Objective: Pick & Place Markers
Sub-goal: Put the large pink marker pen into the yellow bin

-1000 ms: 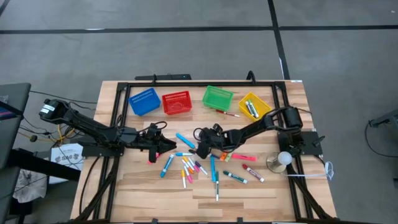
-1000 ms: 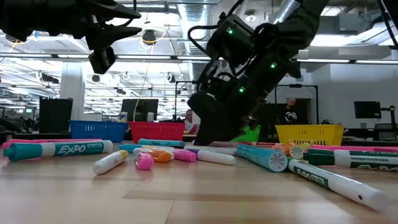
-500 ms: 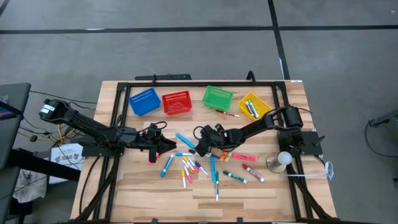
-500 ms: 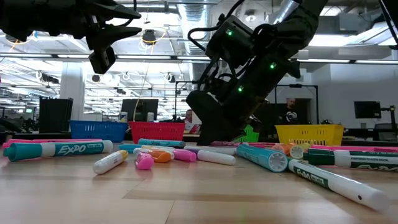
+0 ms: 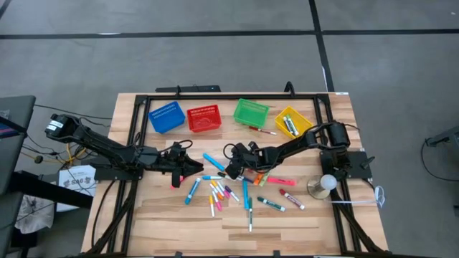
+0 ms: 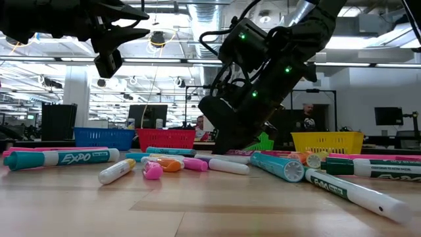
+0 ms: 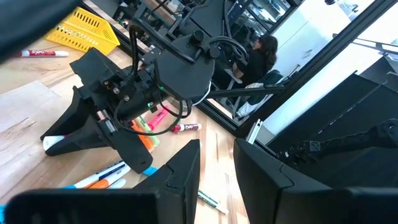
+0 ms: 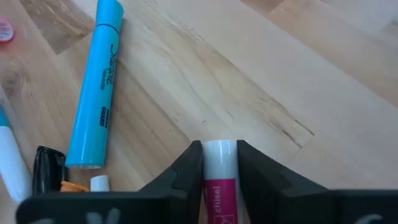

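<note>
Several markers (image 5: 222, 190) lie scattered on the wooden table's middle. My right gripper (image 5: 233, 172) reaches down into the far side of this pile and is shut on a white marker with a pink label (image 8: 219, 180). A light-blue marker (image 8: 96, 87) lies on the wood just beyond it. My left gripper (image 5: 191, 168) hovers level above the table, left of the pile. Its fingers (image 7: 186, 168) stand a narrow gap apart with nothing between them. In the low view it shows at the upper left (image 6: 108, 46). My right gripper pinches the marker's white end (image 8: 219, 155) between its two fingers. The fingers slant down from the table's right side, and the marker runs back along them. The marker is not lifted and rests on the wood.
Four mesh baskets stand in a row at the far edge: blue (image 5: 166, 117), red (image 5: 204, 118), green (image 5: 251, 112) and yellow (image 5: 292, 122); the yellow one holds markers. One marker (image 5: 264, 131) lies near the green basket. A white round-headed object (image 5: 326, 183) stands at the right edge.
My right gripper has stayed over the pile, rolled a little and drawn its fingers together on the white marker.
</note>
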